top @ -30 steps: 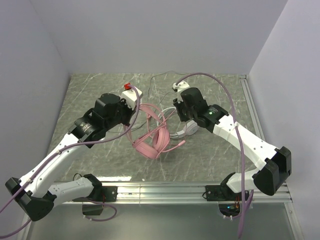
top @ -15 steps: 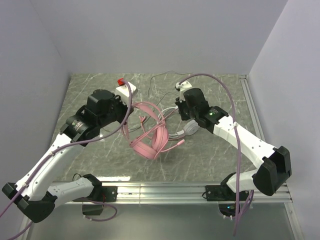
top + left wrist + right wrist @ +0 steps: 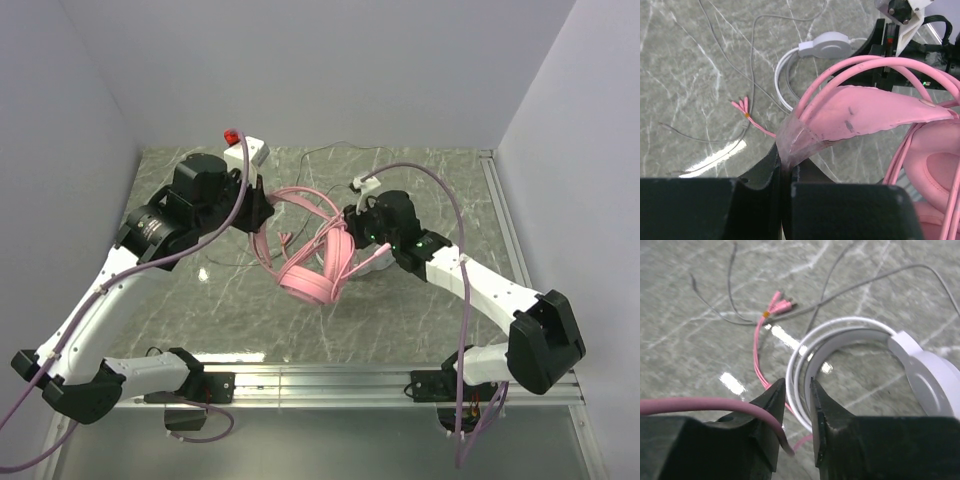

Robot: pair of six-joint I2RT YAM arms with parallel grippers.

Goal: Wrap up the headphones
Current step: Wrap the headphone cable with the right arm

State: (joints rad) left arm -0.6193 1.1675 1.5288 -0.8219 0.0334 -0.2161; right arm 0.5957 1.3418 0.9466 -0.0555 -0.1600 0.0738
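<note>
pink headset [image 3: 875,110] (in left end effector [image 3: 786,165])

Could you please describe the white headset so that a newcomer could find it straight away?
On the grey marbled table, look just right of centre, beneath the right gripper. There lies the white over-ear headset with a thin hoop band, flat on the surface; the pink padded headset is clamped in the left gripper.

table [image 3: 200,310]: grey marble top | on it: white headset [image 3: 826,47], thin pale cable [image 3: 751,75], pink plugs [image 3: 741,105]
</note>
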